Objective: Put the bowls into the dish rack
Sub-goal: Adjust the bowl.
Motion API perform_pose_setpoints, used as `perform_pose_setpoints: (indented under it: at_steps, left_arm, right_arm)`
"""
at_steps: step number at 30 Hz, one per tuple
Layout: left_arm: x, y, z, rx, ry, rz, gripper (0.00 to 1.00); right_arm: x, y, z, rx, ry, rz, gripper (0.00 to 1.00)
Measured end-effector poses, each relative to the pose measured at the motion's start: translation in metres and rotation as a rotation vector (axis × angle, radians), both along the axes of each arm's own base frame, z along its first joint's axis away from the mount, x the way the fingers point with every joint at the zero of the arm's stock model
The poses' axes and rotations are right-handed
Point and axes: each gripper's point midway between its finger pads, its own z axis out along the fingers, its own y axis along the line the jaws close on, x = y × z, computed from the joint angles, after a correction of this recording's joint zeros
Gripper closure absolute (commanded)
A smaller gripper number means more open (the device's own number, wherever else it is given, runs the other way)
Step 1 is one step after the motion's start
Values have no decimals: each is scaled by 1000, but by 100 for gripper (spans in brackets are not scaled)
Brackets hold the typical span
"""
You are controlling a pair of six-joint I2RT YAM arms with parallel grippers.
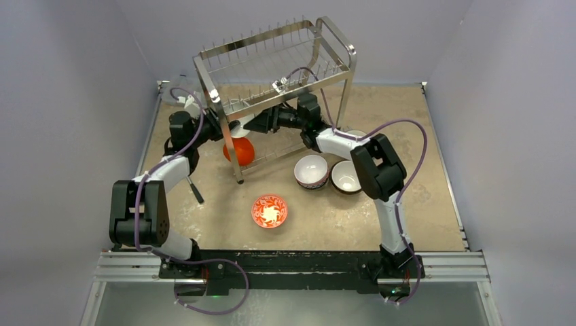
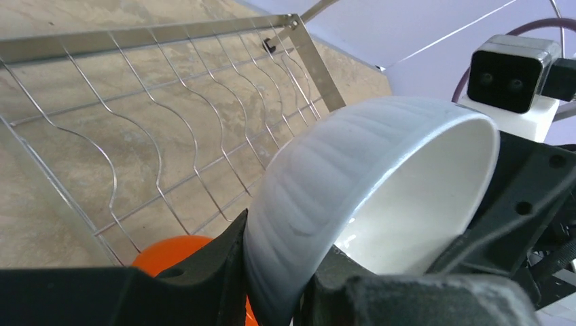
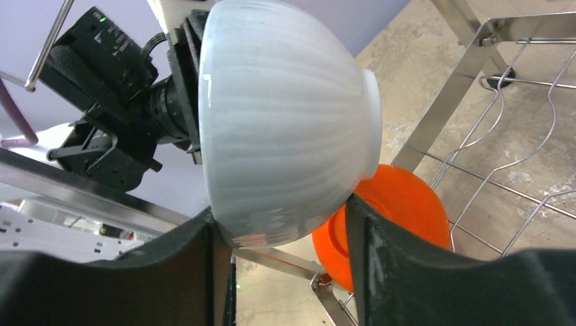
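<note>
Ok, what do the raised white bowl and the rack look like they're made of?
The bowl looks like glazed ceramic: glossy white, faint ribbing, soft highlights, though hard plastic can't be ruled out. The rack looks like polished steel bar and wire: thin, bright, mirror-like.

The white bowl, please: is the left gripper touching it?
Touching. The left wrist view shows the left gripper clamping the white bowl, one finger outside, one inside.

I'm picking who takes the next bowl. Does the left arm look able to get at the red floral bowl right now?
Probably not yet: the left claw is shut on the white bowl at the dish rack. The red floral bowl itself lies uncovered on the table, so the path looks free.
</note>
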Motion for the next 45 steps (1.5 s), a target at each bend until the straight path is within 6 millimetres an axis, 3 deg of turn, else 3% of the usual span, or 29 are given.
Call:
perform_pose_setpoints:
  at_steps: [3,5,6,11,15,18,27,34,42,45]
  left_arm:
    - [7,5,6,38,-42,23,100]
    - [12,12,7,105,-90,40,100]
    - [13,15,4,140,-104,46,100]
    - [13,19,-4,189,-97,49,100]
    - [8,14,0,103,-56,29,100]
    - [4,7,2,68,-44,-1,100]
    - [-6,-8,8,16,-42,-84,100]
    - [-7,-10,9,4,-41,-95,100]
    - [-7,-6,3,26,-24,-78,100]
    - [-7,-5,-2,34,-4,-71,100]
  right_arm:
    - [5,-1,-4,-4,13,-16,92]
    - [13,0,-16,-23,50,-53,98]
    - [15,0,-22,-33,68,-63,94]
    - [12,2,-33,-48,124,-53,49]
    - [11,4,-13,-5,61,-14,28]
    - [12,5,-2,14,32,-7,18]
    - [17,11,20,57,-20,-1,16]
    - [15,11,20,63,-13,13,21]
    - [10,10,12,52,18,32,15]
    - [5,9,7,46,48,47,24]
